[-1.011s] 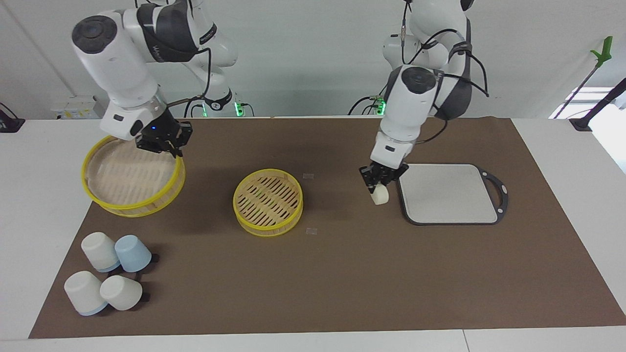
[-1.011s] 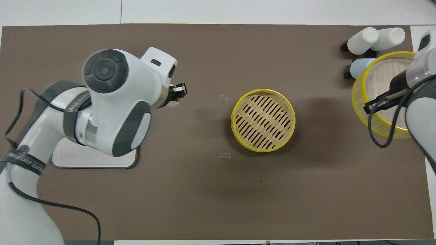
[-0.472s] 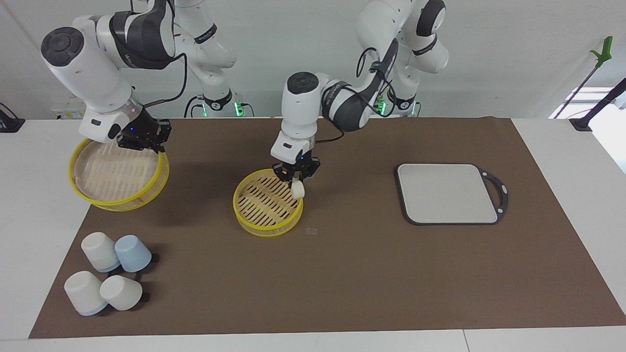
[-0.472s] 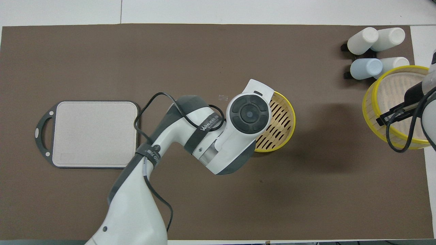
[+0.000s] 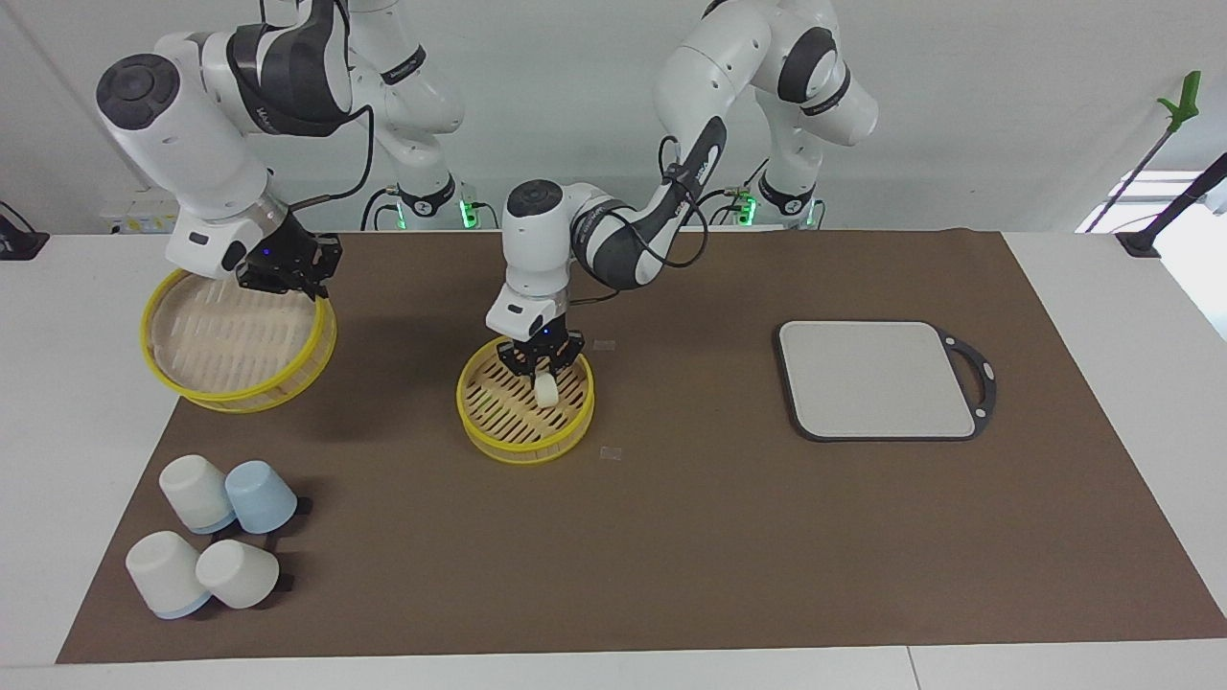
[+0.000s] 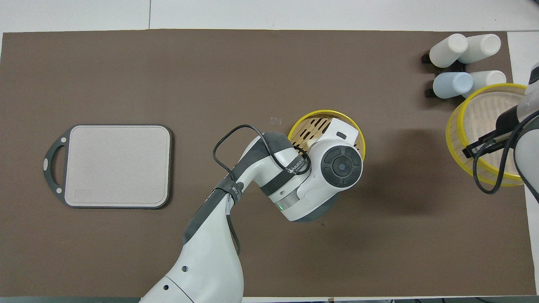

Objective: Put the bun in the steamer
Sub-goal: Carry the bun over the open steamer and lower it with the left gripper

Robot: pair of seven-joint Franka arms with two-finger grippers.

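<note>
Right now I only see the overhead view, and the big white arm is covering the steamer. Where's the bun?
Observer: In the facing view the bun hangs in the left gripper, low over the slats of the steamer, inside its rim.
Operator: Is it touching the bottom?
Observer: I cannot tell; the left gripper is opening to let go of it.
Operator: Is the lid lying on the table?
Observer: It looks raised. The right gripper holds the lid by its rim, tilted, at the right arm's end of the table.
</note>
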